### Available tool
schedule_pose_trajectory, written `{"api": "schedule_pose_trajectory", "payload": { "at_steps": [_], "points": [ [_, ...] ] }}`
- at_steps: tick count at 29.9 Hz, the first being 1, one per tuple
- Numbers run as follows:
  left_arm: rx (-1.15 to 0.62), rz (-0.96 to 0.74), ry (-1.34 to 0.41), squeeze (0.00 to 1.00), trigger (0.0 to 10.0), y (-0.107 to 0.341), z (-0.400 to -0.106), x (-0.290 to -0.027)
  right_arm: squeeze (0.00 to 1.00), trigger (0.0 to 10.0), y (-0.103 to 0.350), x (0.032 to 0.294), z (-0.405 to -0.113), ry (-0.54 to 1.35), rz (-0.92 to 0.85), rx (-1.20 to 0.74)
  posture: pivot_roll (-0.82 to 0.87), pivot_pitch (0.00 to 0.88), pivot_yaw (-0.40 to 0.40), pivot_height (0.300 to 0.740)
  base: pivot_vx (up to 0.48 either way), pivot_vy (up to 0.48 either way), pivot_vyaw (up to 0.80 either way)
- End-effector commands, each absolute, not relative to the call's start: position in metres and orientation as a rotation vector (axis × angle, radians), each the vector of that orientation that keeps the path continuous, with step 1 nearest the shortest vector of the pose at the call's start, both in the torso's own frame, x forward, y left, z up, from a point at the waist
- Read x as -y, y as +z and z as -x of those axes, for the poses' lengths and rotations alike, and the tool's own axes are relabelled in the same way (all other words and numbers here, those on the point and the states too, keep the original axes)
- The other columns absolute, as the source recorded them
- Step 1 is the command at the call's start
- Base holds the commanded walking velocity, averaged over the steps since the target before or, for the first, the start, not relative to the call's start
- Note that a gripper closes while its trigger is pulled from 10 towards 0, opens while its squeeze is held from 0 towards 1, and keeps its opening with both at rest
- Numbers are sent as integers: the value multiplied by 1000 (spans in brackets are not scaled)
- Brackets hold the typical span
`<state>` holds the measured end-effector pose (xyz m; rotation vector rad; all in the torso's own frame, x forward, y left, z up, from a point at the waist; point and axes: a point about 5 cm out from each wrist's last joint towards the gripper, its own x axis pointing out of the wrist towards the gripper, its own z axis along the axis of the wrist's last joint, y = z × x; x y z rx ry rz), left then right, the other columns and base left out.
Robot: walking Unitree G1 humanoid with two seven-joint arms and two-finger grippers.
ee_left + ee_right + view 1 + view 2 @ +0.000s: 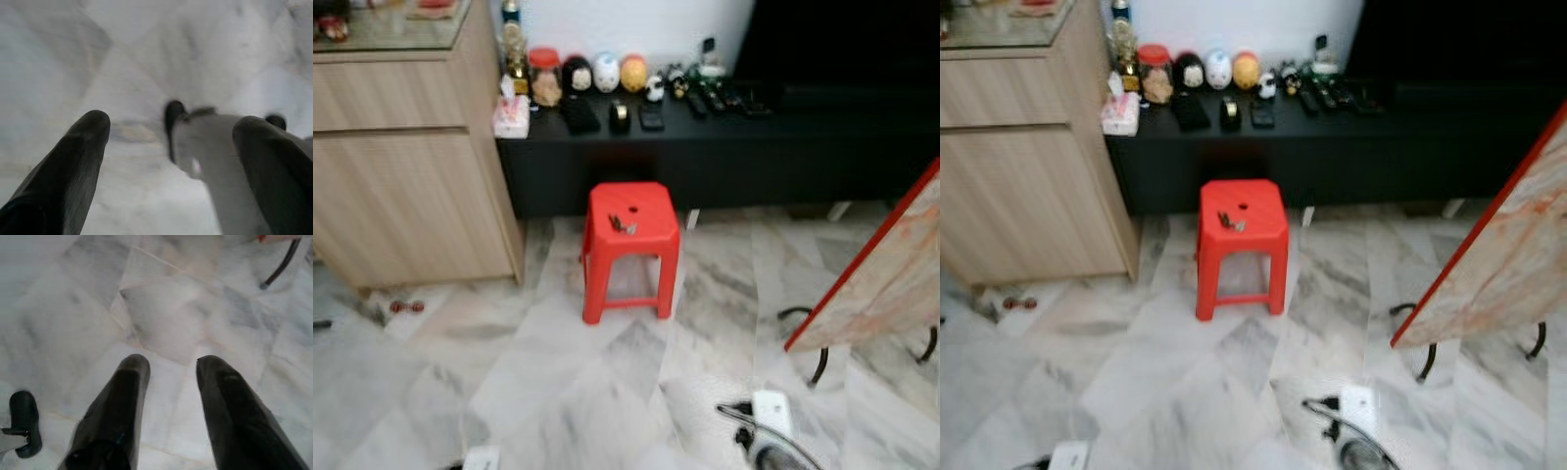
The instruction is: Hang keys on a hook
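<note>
A small bunch of keys (623, 224) lies on the seat of a red plastic stool (630, 245), which stands on the marble floor in front of a low black console (724, 147). Both arms hang low, well short of the stool. In the left wrist view my left gripper (171, 122) is open over the pale floor, with a blurred white object (215, 161) below it. In the right wrist view my right gripper (172, 363) is open above bare marble tiles, nothing between its fingers (122, 401).
A wooden cabinet (401, 176) stands on the left beside the console, which carries jars, figurines and remotes. A tilted board with a red edge (891, 274) on black legs stands on the right. A white device with a cable (769, 411) lies on the near floor.
</note>
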<state>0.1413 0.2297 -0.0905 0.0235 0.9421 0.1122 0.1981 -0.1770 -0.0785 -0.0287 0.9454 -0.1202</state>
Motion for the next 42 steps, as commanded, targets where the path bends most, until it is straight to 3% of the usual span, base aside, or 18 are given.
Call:
{"api": "schedule_pose_trajectory", "payload": {
  "at_steps": [1,24,30,42],
  "points": [
    [-971,-4,104,0,10000,-95,-135,-222,0,10000,-80,188,-192,-149,41,-960,-11,80,-70,740,0,349,0],
    [-963,8,111,0,10000,-96,-130,-221,0,10000,-80,192,-190,-146,52,-948,-5,17,-92,740,0,26,0],
    [-970,-34,57,0,10000,-95,-132,-222,0,10000,-77,191,-196,-150,22,-905,-6,13,-90,740,126,0,794],
    [-979,-63,22,0,10000,-95,-132,-222,0,10000,-81,190,-190,-153,-7,-929,-6,0,-85,740,102,0,0]
  ]
}}
